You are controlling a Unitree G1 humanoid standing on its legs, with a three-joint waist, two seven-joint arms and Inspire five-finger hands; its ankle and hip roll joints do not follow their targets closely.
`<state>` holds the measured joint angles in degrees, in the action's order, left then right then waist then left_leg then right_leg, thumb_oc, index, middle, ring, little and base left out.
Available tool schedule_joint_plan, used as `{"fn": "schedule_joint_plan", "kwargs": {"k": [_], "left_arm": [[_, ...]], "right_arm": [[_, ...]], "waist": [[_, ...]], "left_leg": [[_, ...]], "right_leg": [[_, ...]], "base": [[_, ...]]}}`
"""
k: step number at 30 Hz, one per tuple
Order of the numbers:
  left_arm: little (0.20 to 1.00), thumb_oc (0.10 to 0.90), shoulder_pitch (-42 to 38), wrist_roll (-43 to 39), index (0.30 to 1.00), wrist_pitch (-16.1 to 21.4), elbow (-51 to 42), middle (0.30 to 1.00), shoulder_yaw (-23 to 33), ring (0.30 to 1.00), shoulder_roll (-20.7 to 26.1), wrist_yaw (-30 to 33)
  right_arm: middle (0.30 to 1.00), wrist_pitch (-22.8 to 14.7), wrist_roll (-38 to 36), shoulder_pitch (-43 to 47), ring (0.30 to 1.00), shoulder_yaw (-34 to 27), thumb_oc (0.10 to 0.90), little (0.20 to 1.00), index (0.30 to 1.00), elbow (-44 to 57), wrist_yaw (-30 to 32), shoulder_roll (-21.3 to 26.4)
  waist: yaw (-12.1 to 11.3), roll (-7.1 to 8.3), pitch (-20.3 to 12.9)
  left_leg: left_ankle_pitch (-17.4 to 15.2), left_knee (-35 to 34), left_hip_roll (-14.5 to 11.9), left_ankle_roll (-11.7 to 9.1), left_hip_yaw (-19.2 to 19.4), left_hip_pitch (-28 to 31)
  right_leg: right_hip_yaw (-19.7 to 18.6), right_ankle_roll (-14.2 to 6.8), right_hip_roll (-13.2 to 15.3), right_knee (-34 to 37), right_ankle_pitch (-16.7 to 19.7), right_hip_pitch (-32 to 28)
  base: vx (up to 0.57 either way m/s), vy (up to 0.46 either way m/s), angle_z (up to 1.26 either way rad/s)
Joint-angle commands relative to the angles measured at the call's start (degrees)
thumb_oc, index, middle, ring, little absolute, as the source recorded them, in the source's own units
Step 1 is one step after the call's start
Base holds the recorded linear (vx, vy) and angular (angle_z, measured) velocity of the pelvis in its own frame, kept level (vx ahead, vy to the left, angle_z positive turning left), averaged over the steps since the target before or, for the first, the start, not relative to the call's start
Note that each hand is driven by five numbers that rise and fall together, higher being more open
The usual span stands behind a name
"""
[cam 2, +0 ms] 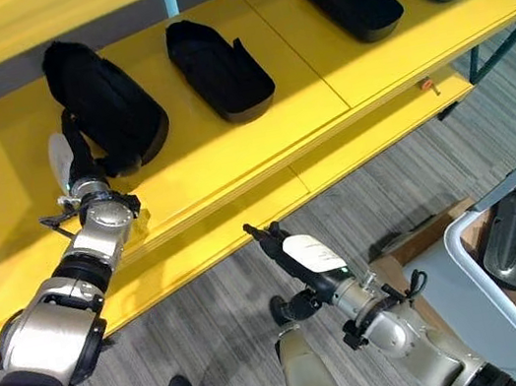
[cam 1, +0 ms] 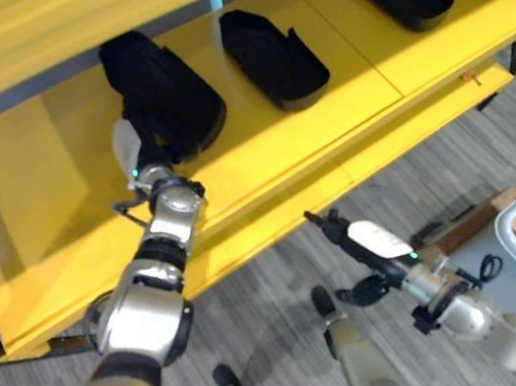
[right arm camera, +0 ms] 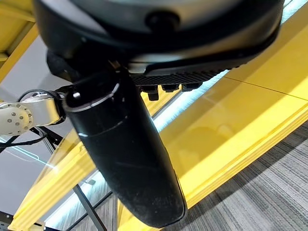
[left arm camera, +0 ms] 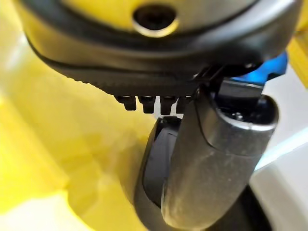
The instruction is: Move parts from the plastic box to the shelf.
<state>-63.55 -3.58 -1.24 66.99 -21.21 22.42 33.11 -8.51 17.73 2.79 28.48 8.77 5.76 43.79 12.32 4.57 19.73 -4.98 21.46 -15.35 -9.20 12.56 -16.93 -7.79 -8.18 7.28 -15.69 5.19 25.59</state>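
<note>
While the left hand grips the part on the shelf, it should release gently; the right hand hangs open, empty.

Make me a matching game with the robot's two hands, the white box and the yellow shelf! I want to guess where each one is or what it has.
Things:
1. left hand
2. right hand
3. plastic box
4. shelf

Places or states:
A. holds one black part, on the floor at the right
B. carries a row of black parts
C. up on the shelf, at the leftmost black part
D. hangs in the air below the shelf's front edge, holding nothing

Pairs: 1-C, 2-D, 3-A, 4-B
</note>
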Motion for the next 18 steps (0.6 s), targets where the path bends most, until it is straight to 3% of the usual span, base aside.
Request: {"fn": "schedule_joint_plan", "kwargs": {"k": [1,10,18], "left_arm": [[1.000,0.900,1.70,4.57,1.000,-1.31,1.75,1.000,0.92,1.000,5.08,-0.08],[1.000,0.900,1.57,5.45,1.000,-2.22,3.15,1.000,2.00,1.000,11.26,-1.16],[1.000,0.900,2.65,1.64,1.000,-2.08,5.77,1.000,5.49,1.000,16.64,-2.58]], "right_arm": [[1.000,-5.27,-2.02,3.76,1.000,-3.35,0.900,1.000,1.000,7.06,2.31,0.35],[1.000,-5.13,-2.93,3.96,1.000,-3.54,0.900,1.000,1.000,6.98,0.76,0.67],[1.000,-4.96,-3.95,3.28,1.000,-4.35,0.900,1.000,1.000,7.01,-0.87,1.02]], "waist": [[0.14,0.37,0.11],[-0.47,0.20,-0.13],[-0.97,-0.01,-0.66]], "left_leg": [[1.59,0.89,0.11,0.26,-4.68,-0.65],[1.67,1.02,0.20,0.24,-4.69,-0.54],[1.80,1.11,0.19,0.11,-4.68,-0.50]], "right_leg": [[0.55,-3.06,2.71,-1.03,2.16,0.15],[0.59,-3.07,2.71,-0.88,2.30,-0.01],[0.75,-3.14,2.88,-0.82,2.30,-0.32]], "base": [[0.00,0.000,0.00],[0.00,0.000,0.00],[0.00,0.000,0.00]]}}
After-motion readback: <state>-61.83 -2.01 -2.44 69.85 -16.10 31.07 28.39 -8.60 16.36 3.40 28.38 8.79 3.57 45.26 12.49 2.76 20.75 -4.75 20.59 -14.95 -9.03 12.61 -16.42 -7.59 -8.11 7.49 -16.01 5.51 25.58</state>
